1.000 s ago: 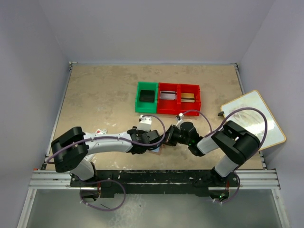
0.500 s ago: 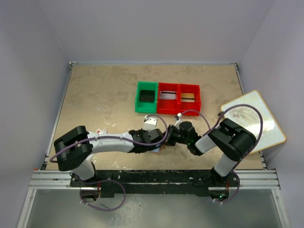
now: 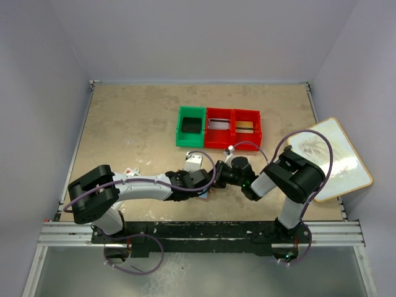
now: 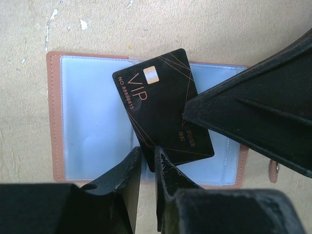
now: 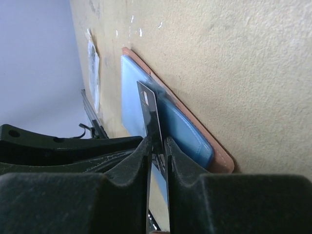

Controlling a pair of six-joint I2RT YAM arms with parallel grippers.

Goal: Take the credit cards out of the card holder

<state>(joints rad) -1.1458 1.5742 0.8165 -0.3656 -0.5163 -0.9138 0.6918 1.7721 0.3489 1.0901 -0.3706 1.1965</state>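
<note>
Right pincer (image 5: 156, 141): slightly open around the black VIP card (image 4: 161, 107), which stands edge-on between its two fingers in the right wrist view
Left pincer (image 4: 146, 153): narrow, only a thin slit between the fingers; the tips sit at the holder's near rim by the card's lower corner, and I cannot tell whether they pinch anything
Card holder (image 4: 92, 122): lies open and flat on the counter (image 4: 219, 29), pale blue lining up, brown rim all round, under the two pincers near the counter's near edge
Card: tilted across the holder's middle fold, gold chip toward the far rim, one edge under the right pincer's finger
Left arm pose: low and stretched from its base at the near left toward the centre, forearm close to level above the counter
Right arm pose: folded, elbow raised at the right, forearm doubling back left and down to the centre
Meeting point: the pincers face each other nose to nose over the holder
Farther back: a green bin (image 3: 190, 127) with two red bins (image 3: 233, 128) touching its right side, well apart from the holder
</note>
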